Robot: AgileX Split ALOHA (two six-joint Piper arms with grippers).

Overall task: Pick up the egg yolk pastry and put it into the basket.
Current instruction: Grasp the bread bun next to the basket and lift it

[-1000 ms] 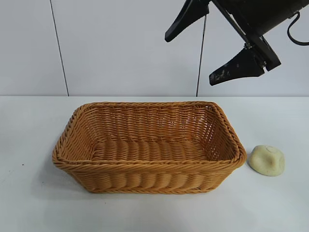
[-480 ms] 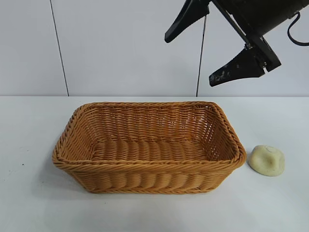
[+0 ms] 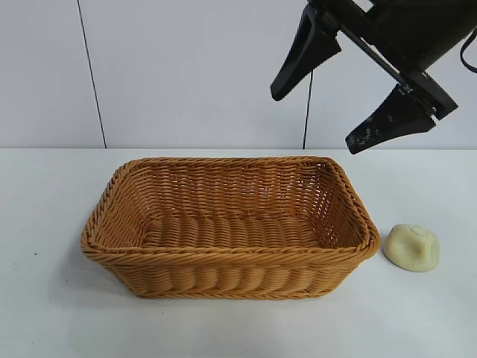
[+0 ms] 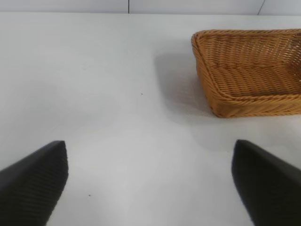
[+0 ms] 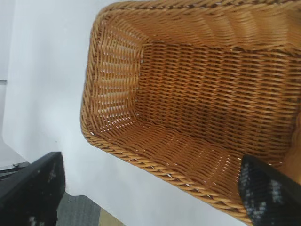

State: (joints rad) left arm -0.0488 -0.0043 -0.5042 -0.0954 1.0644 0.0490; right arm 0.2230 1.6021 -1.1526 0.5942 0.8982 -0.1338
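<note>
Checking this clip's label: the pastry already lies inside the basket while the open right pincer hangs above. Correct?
Not quite. The exterior view shows the egg yolk pastry on the table beside the basket, not inside. The right pincer does hang open above.

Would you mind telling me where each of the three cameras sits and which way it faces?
Exterior view: above the table, angled down, facing the basket, egg yolk pastry to its right; right gripper open above.
Left wrist view: on the left arm, over the bare table; left gripper open, both fingers showing.
Right wrist view: on the right arm, looking down into the basket; finger tips show.
Shared: all three show the basket.
</note>
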